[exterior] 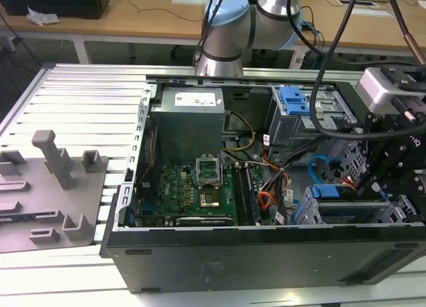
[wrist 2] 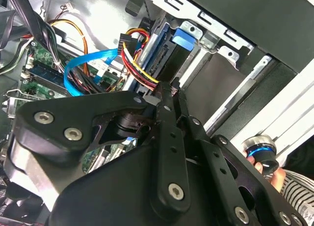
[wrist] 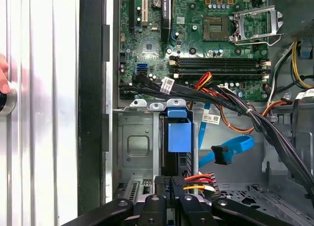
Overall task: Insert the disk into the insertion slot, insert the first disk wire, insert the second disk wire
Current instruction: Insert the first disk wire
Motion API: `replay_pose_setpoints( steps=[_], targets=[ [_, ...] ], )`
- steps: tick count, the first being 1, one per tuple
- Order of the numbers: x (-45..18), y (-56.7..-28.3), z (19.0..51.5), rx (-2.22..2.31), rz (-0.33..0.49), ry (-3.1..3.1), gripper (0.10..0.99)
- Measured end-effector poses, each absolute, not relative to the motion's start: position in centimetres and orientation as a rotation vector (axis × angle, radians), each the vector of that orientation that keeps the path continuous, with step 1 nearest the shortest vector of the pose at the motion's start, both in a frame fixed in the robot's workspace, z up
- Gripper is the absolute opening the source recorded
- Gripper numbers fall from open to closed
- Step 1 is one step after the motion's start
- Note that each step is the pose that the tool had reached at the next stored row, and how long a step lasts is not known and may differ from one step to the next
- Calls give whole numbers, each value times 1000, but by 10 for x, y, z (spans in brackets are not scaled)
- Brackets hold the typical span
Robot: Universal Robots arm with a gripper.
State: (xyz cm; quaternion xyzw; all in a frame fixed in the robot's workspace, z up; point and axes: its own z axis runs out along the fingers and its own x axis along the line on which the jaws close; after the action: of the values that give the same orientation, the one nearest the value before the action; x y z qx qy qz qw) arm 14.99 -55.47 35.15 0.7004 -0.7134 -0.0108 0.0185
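Note:
The disk (wrist: 179, 135), framed by its bright blue carrier, sits inside the grey perforated insertion slot (wrist: 137, 142); the exterior view shows it (exterior: 325, 192) at the case's lower right. My gripper (wrist: 170, 186) (wrist 2: 170, 90) is at the disk's rear edge. It is shut on the black plug of the first disk wire (wrist: 198, 182), a red, yellow and black bundle (wrist 2: 142, 64). The second disk wire (wrist: 230, 150), flat and light blue (wrist 2: 86, 64), hangs loose beside the slot with its dark plug free.
The motherboard (wrist: 196, 35) and a thick black cable bundle (wrist: 255, 118) lie close around the slot. A taller cage with a blue bracket (exterior: 293, 100) stands behind. A person's hand (wrist 2: 267, 162) rests on a round knob outside the case wall.

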Motion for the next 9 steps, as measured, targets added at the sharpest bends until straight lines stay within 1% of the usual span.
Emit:
replay_pose_setpoints(
  steps=[7,9],
  targets=[
    [150,-555,351,2175,-35,-2216,165],
    [150,-554,351,2181,-48,-2221,165]
  ],
)
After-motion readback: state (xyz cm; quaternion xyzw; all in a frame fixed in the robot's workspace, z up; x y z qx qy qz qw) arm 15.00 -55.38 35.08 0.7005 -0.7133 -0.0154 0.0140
